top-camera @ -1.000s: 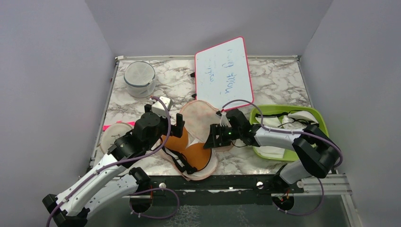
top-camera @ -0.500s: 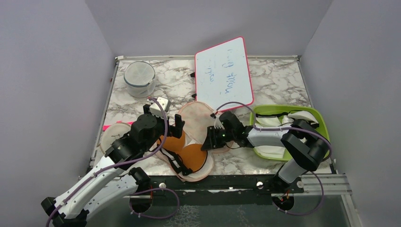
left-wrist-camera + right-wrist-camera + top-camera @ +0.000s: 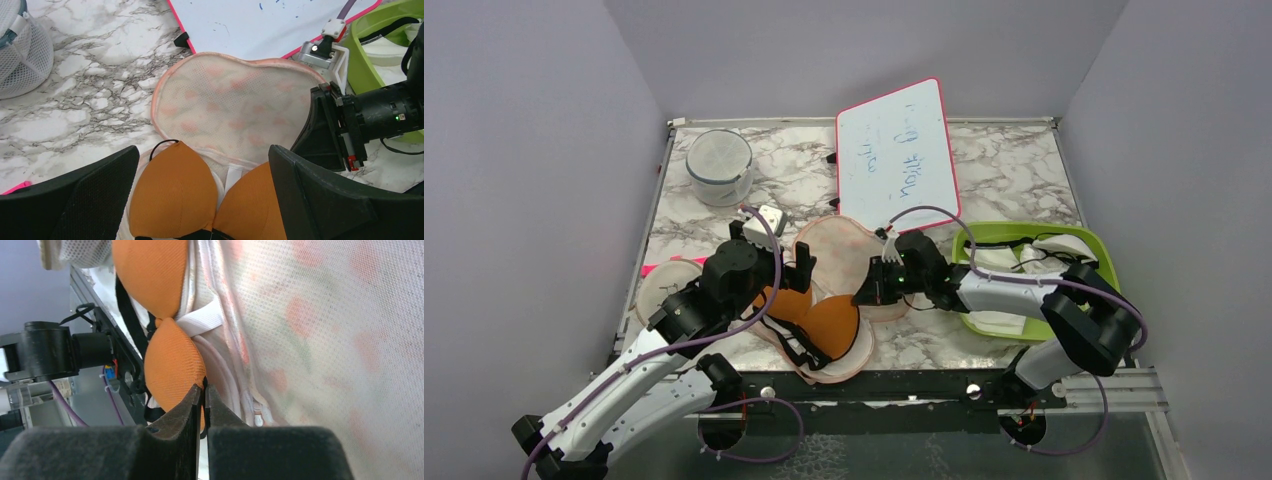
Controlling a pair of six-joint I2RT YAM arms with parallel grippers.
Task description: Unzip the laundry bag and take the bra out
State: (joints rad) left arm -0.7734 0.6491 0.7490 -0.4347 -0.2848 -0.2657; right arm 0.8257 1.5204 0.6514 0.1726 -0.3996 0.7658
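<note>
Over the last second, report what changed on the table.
The right end effector closed, pinching the black-trimmed cup edge of the bra inside the open laundry bag. The bra's cups bunched and shifted slightly toward the left arm. The left end effector stayed open above the bag. The whiteboard, green bin and mesh basket did not move.
</note>
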